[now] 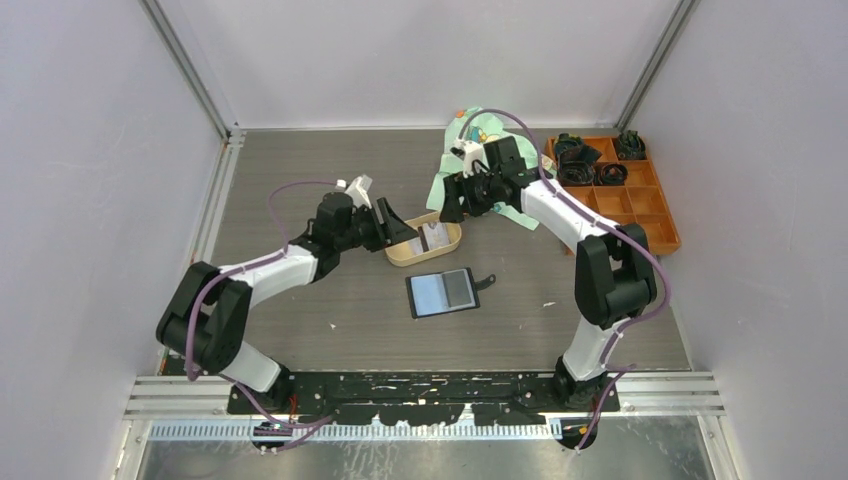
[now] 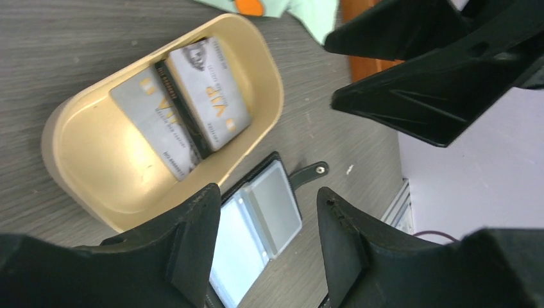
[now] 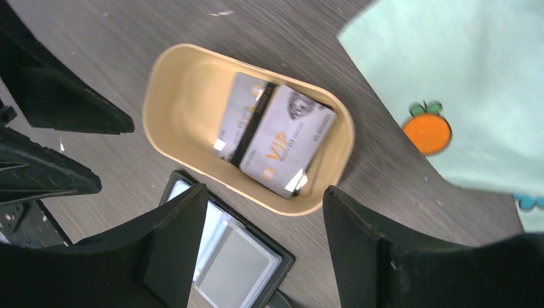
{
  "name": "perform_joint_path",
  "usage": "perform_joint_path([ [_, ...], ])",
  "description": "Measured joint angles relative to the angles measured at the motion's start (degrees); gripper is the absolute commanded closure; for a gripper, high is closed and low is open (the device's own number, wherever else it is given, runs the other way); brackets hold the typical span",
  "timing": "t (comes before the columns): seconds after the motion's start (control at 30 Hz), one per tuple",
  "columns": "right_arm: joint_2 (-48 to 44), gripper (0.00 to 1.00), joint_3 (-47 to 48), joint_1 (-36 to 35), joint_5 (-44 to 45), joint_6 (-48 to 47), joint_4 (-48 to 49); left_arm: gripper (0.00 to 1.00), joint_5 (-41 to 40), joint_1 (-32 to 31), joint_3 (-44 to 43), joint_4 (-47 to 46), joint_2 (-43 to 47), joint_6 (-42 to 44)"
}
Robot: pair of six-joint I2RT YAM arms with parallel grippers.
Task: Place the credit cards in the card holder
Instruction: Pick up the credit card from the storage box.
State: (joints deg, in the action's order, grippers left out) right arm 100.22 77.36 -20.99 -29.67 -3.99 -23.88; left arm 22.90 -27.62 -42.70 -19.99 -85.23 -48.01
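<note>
The credit cards [image 1: 433, 236], grey-white with dark stripes and gold "VIP" print, lie stacked in a tan oval tray [image 1: 400, 254]; they also show in the left wrist view [image 2: 183, 106] and the right wrist view [image 3: 277, 133]. The card holder [image 1: 442, 292], a black wallet with a snap tab, lies open on the table in front of the tray, clear sleeves up; it shows in both wrist views [image 2: 260, 228] [image 3: 228, 263]. My left gripper [image 1: 398, 226] is open and empty above the tray's left end. My right gripper [image 1: 448, 203] is open and empty above its right end.
An orange compartment box [image 1: 655, 215] with black items stands at the back right. A pale green cloth [image 1: 470, 135] with an orange print lies behind the tray, under the right arm. Grey walls enclose the table.
</note>
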Motion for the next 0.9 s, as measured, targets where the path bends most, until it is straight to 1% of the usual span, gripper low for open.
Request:
perform_joint_path([
  [0.07,1.2,0.3,-0.24,1.16,1.09,2.67,-0.02,0.38,-1.14,-0.02,-1.84,2.82,-2.4,-0.46],
  [0.2,1.77,0.33,-1.51,3.98,1.4,6.82,0.35,0.38,-2.86,-0.63,-7.34,8.7,-8.13,-1.27],
  [0.37,1.77,0.34,-3.34,6.23,0.72,9.33,0.72,0.38,-3.45,-1.36,-12.28,10.36,-13.92,-2.64],
  [0.6,1.77,0.35,-4.2,7.02,-1.42,10.97,0.94,0.38,-6.45,-2.38,-18.95,13.64,-20.79,-5.27],
  [0.73,1.77,0.35,-4.31,7.37,-2.19,11.52,1.16,0.4,-12.15,-3.98,-21.86,18.25,-22.08,-6.71],
  [0.9,1.77,0.35,-4.42,7.56,-2.93,11.72,1.18,0.46,-16.55,-5.49,-24.22,22.18,-23.43,-8.24],
])
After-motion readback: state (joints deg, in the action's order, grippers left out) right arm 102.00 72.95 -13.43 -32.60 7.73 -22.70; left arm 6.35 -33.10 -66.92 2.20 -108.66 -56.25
